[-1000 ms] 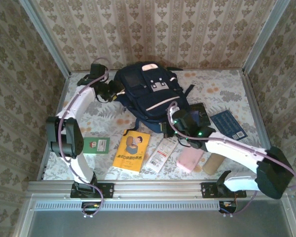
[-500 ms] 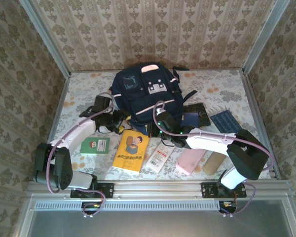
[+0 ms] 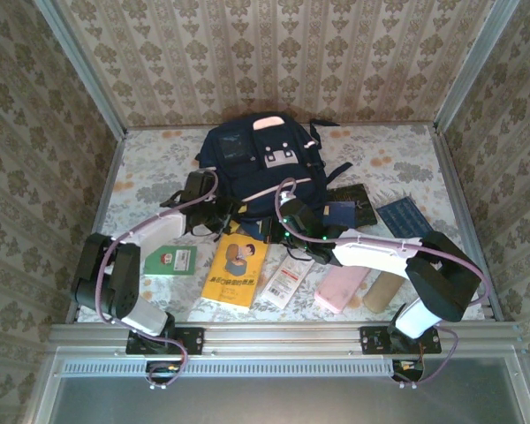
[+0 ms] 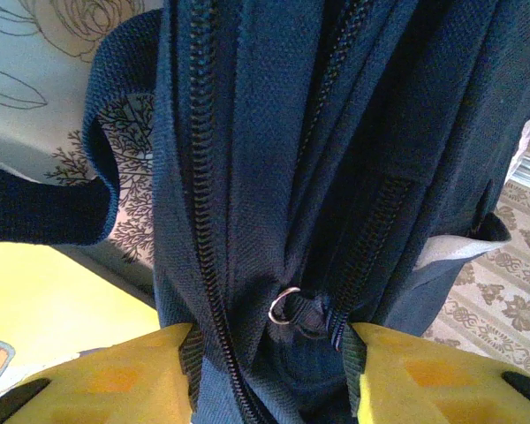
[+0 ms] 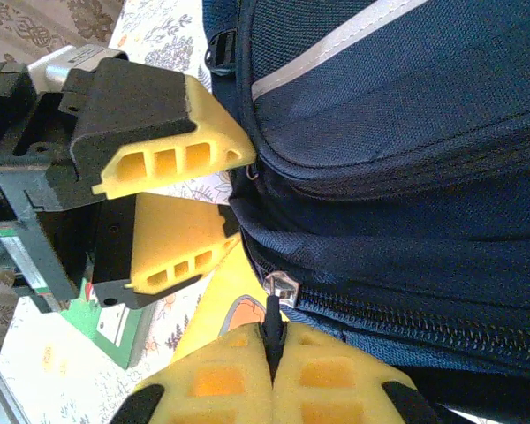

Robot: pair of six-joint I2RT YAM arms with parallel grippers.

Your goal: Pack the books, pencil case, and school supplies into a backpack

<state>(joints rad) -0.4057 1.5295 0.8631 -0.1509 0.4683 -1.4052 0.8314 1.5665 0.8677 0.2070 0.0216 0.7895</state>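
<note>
My right gripper (image 5: 272, 353) was clenched on the dark zipper pull (image 5: 271, 320) of the backpack (image 3: 261, 168), the zip line running off past my fingertips along the bag's near edge. Close beside it, my left gripper (image 4: 269, 349) stood astride a fold of the same bag, a pad on either side of the fabric and a small metal ring (image 4: 284, 308) just ahead of them. I could not tell whether those jaws were pinching the cloth or only resting against it. By my reckoning I was at the opening step and the packing proper had not begun. The yellow paperback (image 3: 237, 269) lay right under both grippers, the green booklet (image 3: 170, 261) out past my left one, and the white packet (image 3: 285, 281), pink pouch (image 3: 340, 287) and tan pouch (image 3: 382, 291) behind my right gripper, toward its base. The navy book (image 3: 408, 223) lay well off to its outer side.
</note>
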